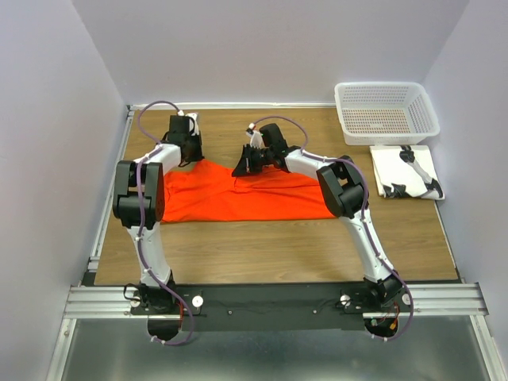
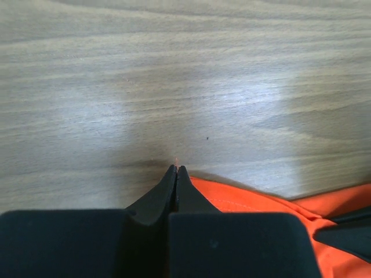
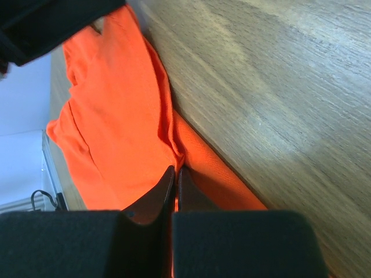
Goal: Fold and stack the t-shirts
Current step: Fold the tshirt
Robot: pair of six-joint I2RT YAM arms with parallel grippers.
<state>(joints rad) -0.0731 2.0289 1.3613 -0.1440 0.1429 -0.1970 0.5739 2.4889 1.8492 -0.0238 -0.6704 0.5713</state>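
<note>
Aluminium rail [image 1: 444, 300], wood-grain table [image 1: 278, 246], orange t-shirt [image 1: 238, 194], pale walls [image 1: 262, 48]

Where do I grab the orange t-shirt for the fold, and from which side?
Pinch its far hem from above: the t-shirt lies flat and spread, so a thin edge probably pinches easiest. The left gripper and right gripper are shut there.

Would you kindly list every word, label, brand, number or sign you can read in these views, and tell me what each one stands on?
None: no legible text appears in any view.
t-shirt: plain orange-red, no print or tag showing.
basket: bare white mesh, no marking visible.
white board: no writing visible.
arms: any marks on them are too small to read.
</note>
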